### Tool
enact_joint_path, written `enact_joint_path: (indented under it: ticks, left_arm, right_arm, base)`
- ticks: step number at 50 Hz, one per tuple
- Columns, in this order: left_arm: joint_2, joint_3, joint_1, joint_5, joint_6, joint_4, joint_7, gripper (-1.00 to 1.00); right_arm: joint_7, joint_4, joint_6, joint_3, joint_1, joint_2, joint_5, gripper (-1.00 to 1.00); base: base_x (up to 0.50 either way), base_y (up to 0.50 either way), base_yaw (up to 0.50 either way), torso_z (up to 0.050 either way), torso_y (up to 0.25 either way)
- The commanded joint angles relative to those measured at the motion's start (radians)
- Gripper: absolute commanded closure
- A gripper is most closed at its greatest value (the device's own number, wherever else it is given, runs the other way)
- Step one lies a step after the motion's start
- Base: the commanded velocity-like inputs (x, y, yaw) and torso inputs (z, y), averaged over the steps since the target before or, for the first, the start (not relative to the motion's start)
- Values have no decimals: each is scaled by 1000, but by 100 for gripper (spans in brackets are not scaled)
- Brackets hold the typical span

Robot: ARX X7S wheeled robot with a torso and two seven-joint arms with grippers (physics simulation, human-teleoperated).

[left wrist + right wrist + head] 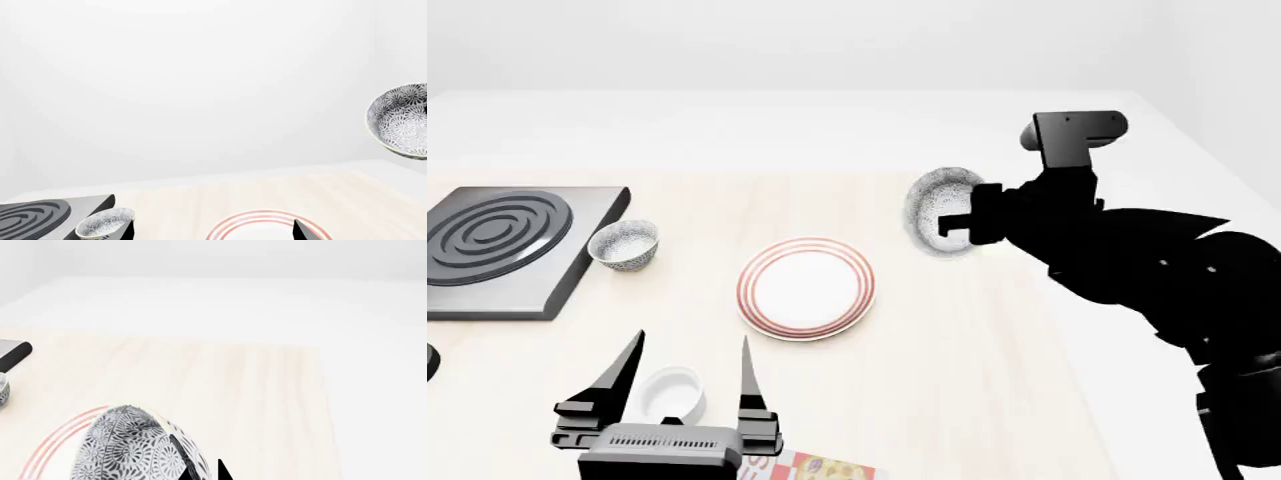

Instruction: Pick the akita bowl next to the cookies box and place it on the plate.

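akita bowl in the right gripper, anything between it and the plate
Nothing visible. The right gripper holds the akita bowl tilted in the air just right of the plate, whose face is bare. The twin bowl sits by the stove, well left.

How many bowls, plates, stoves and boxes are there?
Speckled bowls: 2, one held up by the right gripper, one beside the stove
White bowl: 1
Plate: 1
Stove: 1
Cookie box: 1
Total: 6

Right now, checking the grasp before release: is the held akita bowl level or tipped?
Tipped. The akita bowl, held in the right gripper, faces sideways in the head view, above the table, beside the plate.
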Motion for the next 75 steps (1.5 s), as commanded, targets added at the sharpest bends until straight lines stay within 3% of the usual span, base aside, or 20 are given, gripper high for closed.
enact_joint_path:
  ticks: [1, 9, 15, 18, 30, 36, 56, 75]
  left_arm:
    - [-4, 0, 0, -7, 3, -1, -1, -100]
    - [-6, 2, -3, -12, 8, -7, 0, -100]
    - [-9, -3, -1, -20, 7, -1, -3, -100]
    - [-9, -4, -2, -22, 7, 0, -4, -100]
    - [-12, -1, -2, -29, 12, -3, -5, -100]
    - [-16, -2, 2, -34, 12, 3, -6, -100]
    - [-30, 15, 13, -16, 60, 7, 2, -100]
    - [-34, 24, 9, -15, 66, 2, 1, -100]
  right_arm:
    - [-223, 441, -201, -137, 215, -249, -241, 100]
    - [-448, 1052, -514, -168, 365, -498, -360, 100]
    - [-435, 1060, -525, -54, 346, -514, -420, 100]
    - [-431, 1060, -537, -82, 337, -515, -377, 100]
    - [-332, 1014, -710, -826, 301, -515, 454, 100]
    - [-314, 929, -767, -1003, 279, -515, 648, 100]
    - [-269, 789, -796, -1013, 242, -515, 648, 100]
    - [-281, 778, -796, -1014, 249, -515, 668, 100]
  base:
    - [0, 0, 0, 0, 0]
    - [0, 0, 0, 0, 0]
    - [0, 0, 0, 0, 0]
    - [0, 0, 0, 0, 0]
    - [0, 0, 0, 0, 0]
    - [0, 0, 0, 0, 2]
    - [0, 0, 0, 0, 0]
    - [0, 0, 0, 0, -245]
